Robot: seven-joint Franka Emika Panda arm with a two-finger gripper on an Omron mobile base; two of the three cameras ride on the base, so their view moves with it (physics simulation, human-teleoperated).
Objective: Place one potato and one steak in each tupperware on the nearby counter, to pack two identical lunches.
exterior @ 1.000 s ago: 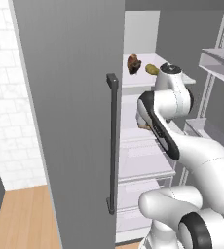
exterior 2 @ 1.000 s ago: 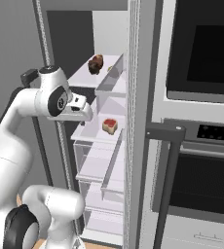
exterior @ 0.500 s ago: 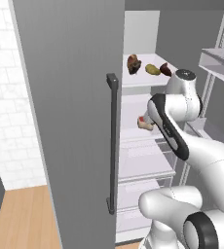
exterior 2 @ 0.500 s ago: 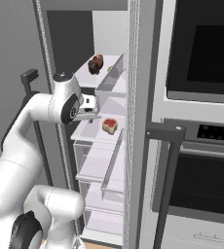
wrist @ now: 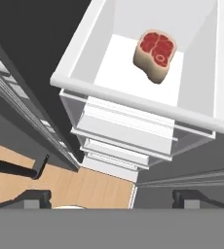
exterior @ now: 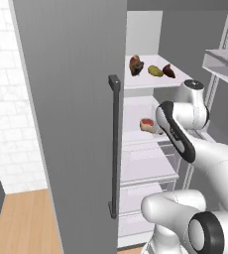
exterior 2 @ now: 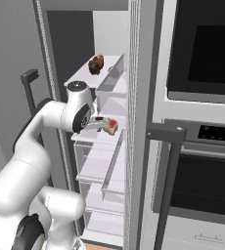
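One steak (wrist: 156, 54) lies flat on the white fridge shelf (wrist: 133, 104), cut face up, long axis running roughly front-to-back w/ the narrow end toward the shelf's front lip. Open shelf room to its left; right wall close. Hand (exterior 2: 103, 124) open, empty, hovering near it. Upper shelf holds maybe two potatoes (exterior: 155, 71).

- One raw steak (wrist: 155, 54) on the middle fridge shelf (wrist: 133, 99), at about one o'clock in the hand view.
- Three food items on the top shelf (exterior: 153, 82): one brown lump (exterior: 136, 64), one yellow-green potato (exterior: 155, 71), one dark reddish piece (exterior: 169, 71).
- Two dark door handles (exterior: 114, 149).
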